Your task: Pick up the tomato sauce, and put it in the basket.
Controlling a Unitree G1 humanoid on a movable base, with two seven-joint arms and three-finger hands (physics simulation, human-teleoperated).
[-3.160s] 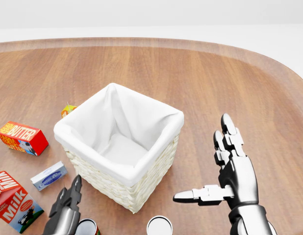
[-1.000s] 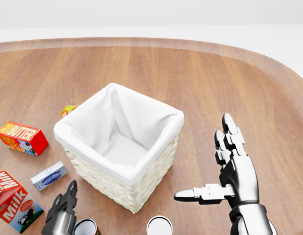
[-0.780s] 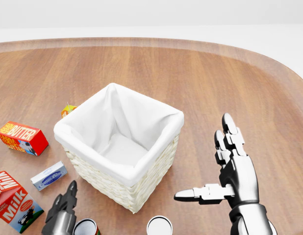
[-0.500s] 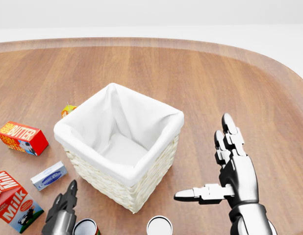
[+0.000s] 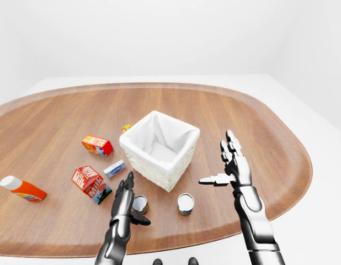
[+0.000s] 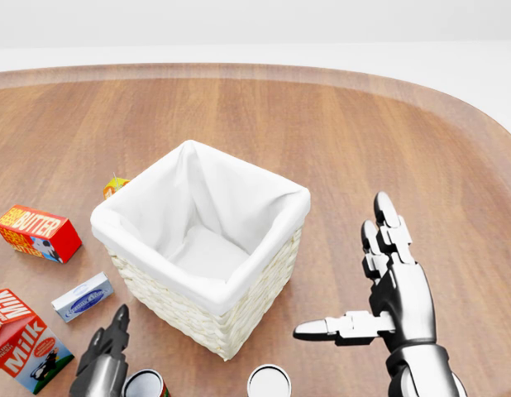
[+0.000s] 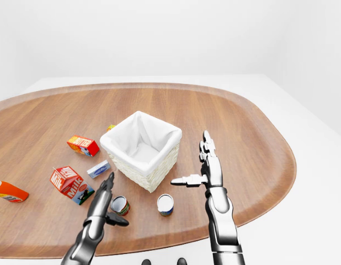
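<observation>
Both hands open over the counter (image 5: 259,116); nothing held.
Your left hand (image 5: 126,194) stands fingers-spread just left of the red-labelled can, the tomato sauce (image 5: 140,205), which sits upright near the basket's (image 5: 159,144) lower corner. Your right hand (image 5: 232,163) hovers wide right of the basket. A white-topped can (image 5: 185,203) stands beside the sauce.

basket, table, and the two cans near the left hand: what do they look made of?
Basket: pale woven wicker by its ribbed walls, with a matte white cloth liner folded over the rim. Table: wood or wood veneer, with lengthwise grain and a satin sheen. Cans: probably metal, with light shiny tops and printed labels round the sides; being a render, this stays a guess.
</observation>
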